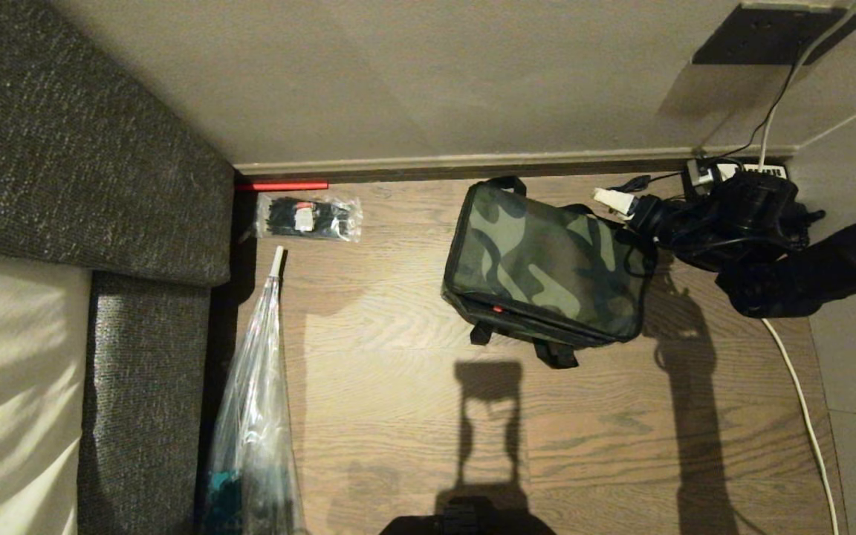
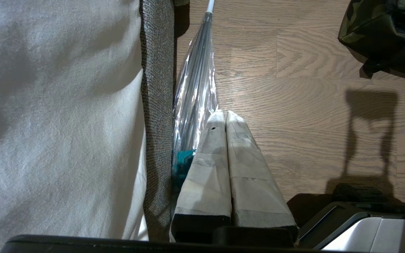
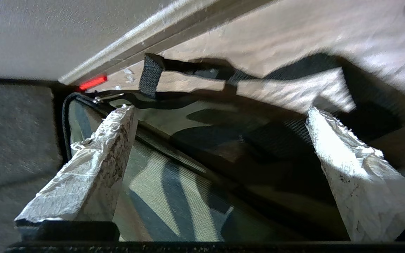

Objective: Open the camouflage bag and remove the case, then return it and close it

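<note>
The camouflage bag (image 1: 547,267) lies closed on the wooden floor, with black straps at its near and far edges. My right gripper (image 1: 625,208) hangs at the bag's far right corner. In the right wrist view it (image 3: 220,110) is open wide, and its foil-wrapped fingers (image 3: 93,158) straddle the bag's top (image 3: 160,182) just below a black strap (image 3: 151,75). Nothing is between them. The case is hidden. My left gripper (image 2: 225,114) stays parked beside the couch, its taped fingers pressed together and empty.
A grey couch (image 1: 86,148) with a white cushion fills the left side. A clear folded umbrella (image 1: 261,386) lies along it. A clear packet of cable ties (image 1: 309,217) and a red stick (image 1: 283,186) lie near the wall. A white cable (image 1: 807,416) runs down the right.
</note>
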### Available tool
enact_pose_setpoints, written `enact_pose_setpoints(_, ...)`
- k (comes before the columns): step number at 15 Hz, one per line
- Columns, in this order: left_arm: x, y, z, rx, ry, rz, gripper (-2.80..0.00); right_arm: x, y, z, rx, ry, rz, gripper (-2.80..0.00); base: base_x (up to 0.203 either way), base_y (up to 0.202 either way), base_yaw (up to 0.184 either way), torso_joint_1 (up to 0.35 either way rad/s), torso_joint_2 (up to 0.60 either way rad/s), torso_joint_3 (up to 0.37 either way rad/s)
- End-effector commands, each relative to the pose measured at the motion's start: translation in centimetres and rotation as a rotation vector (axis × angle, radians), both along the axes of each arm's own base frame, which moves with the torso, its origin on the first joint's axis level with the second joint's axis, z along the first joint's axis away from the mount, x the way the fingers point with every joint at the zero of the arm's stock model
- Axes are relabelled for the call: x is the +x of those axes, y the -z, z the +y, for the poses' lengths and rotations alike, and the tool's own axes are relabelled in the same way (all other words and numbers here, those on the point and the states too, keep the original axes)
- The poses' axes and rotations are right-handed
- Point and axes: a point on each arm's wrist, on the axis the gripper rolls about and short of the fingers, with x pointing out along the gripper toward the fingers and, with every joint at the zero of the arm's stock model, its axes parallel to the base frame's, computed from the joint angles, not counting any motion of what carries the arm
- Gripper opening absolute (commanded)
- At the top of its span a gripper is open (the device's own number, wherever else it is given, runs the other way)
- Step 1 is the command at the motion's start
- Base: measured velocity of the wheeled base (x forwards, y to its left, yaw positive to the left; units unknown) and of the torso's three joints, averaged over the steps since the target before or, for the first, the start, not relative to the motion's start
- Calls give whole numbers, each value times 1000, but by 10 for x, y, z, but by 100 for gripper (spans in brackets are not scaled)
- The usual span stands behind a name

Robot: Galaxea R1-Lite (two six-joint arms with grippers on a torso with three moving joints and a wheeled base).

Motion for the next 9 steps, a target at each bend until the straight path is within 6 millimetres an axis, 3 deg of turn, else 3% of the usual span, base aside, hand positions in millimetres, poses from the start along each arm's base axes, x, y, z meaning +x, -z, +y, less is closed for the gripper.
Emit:
enact_pose_setpoints(1, 0, 0, 0, 0, -1, -1, -280, -3, 10, 10, 30, -26, 51, 0, 0, 0, 0, 0, 0, 0)
enact_pose_setpoints(4, 0, 0, 0, 0, -1, -1, -280, -13, 23, 27, 43, -55, 116, 0, 0, 0, 0, 0, 0, 0)
enact_pose_setpoints(9, 0, 0, 0, 0, -1, -1, -280, -25, 18, 40, 64, -74, 131, 0, 0, 0, 0, 0, 0, 0)
